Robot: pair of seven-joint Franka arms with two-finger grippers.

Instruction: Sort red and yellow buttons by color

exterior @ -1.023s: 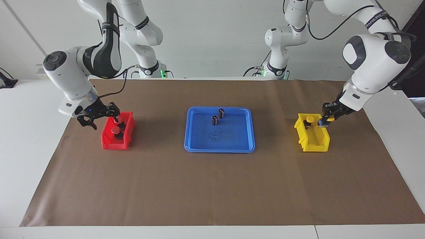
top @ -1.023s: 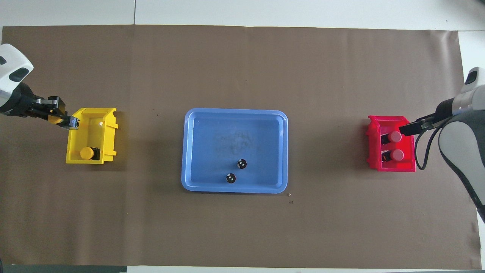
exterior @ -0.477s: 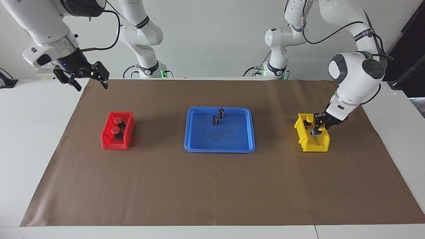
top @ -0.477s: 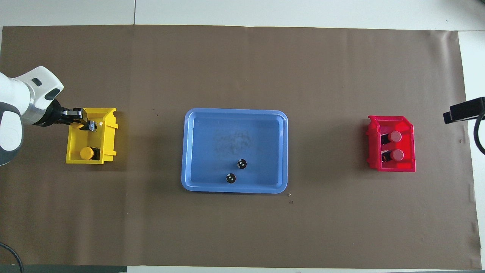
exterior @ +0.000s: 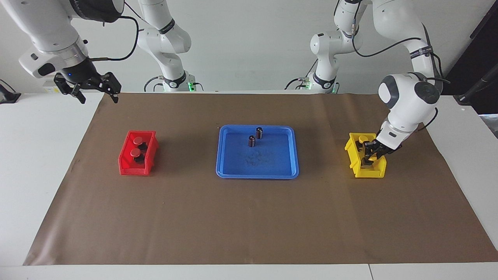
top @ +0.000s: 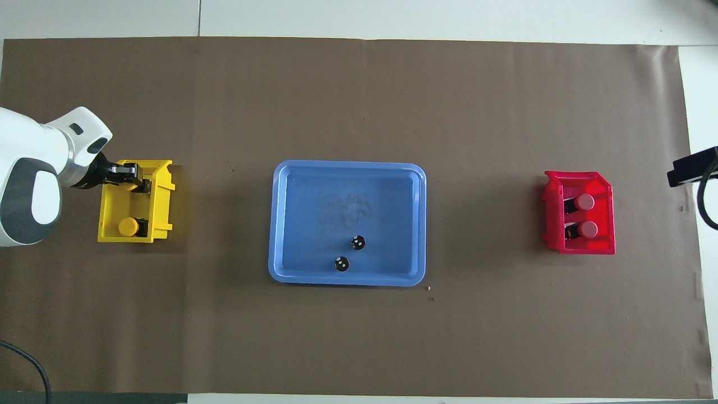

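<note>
Two red buttons (exterior: 137, 139) (exterior: 135, 153) lie in the red bin (exterior: 126, 171) at the right arm's end; they also show in the overhead view (top: 585, 202) (top: 588, 228). One yellow button (exterior: 362, 139) (top: 128, 226) lies in the yellow bin (exterior: 373, 173) (top: 160, 196) at the left arm's end. My left gripper (exterior: 367, 157) (top: 137, 182) is down inside the yellow bin, shut on the second yellow button (top: 127, 183). My right gripper (exterior: 99, 100) is open and empty, raised high over the mat's corner by the right arm's base.
A blue tray (exterior: 256, 175) (top: 348, 280) lies mid-table between the bins. It holds two dark capless cylinders (exterior: 259, 132) (exterior: 252, 140), standing in its part nearer the robots. A brown mat (exterior: 249, 217) covers the table.
My left gripper has moved from beside the yellow bin down into it with the yellow button. My right gripper has risen from the red bin, open, and swung up and away.
</note>
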